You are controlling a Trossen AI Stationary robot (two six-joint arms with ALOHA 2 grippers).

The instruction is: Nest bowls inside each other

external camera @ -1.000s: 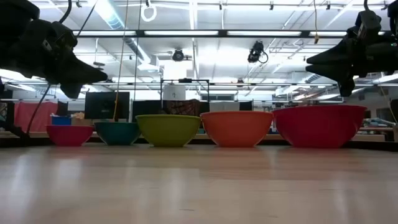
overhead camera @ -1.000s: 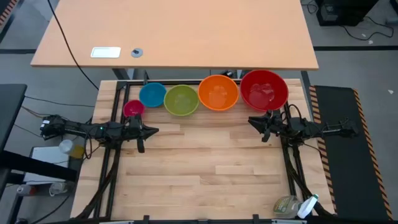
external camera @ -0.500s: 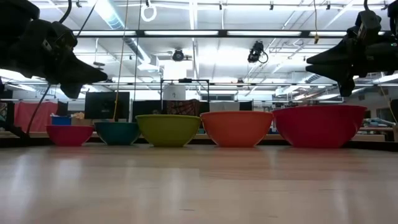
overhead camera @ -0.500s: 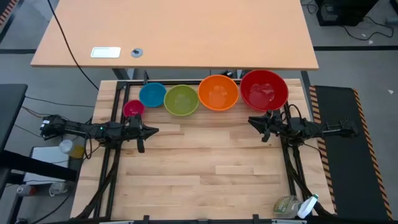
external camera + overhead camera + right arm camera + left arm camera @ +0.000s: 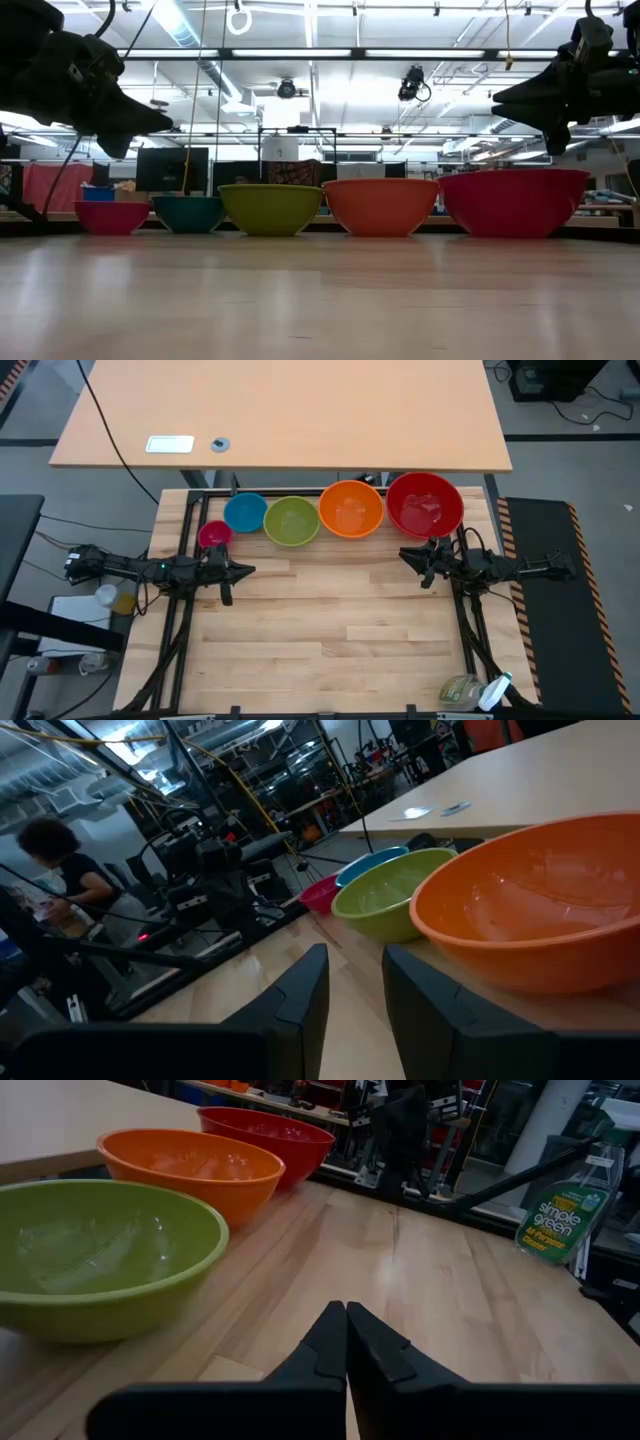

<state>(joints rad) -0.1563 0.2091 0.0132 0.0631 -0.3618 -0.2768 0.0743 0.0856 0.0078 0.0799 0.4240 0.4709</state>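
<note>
Five bowls stand upright in a row along the table's far edge: pink (image 5: 214, 534), blue (image 5: 245, 512), lime green (image 5: 291, 520), orange (image 5: 351, 508) and red (image 5: 424, 504). My left gripper (image 5: 250, 570) hovers at the table's left side, shut and empty, just near of the pink bowl. My right gripper (image 5: 403, 554) hovers at the right side, open and empty, just near of the red bowl. In the right wrist view its fingers (image 5: 355, 982) point past the orange bowl (image 5: 540, 905).
A green spray bottle (image 5: 470, 691) stands at the table's near right corner. A larger tan table (image 5: 280, 415) stands beyond the far edge. A person (image 5: 60, 870) sits off the table's left side. Bare wood lies between the arms.
</note>
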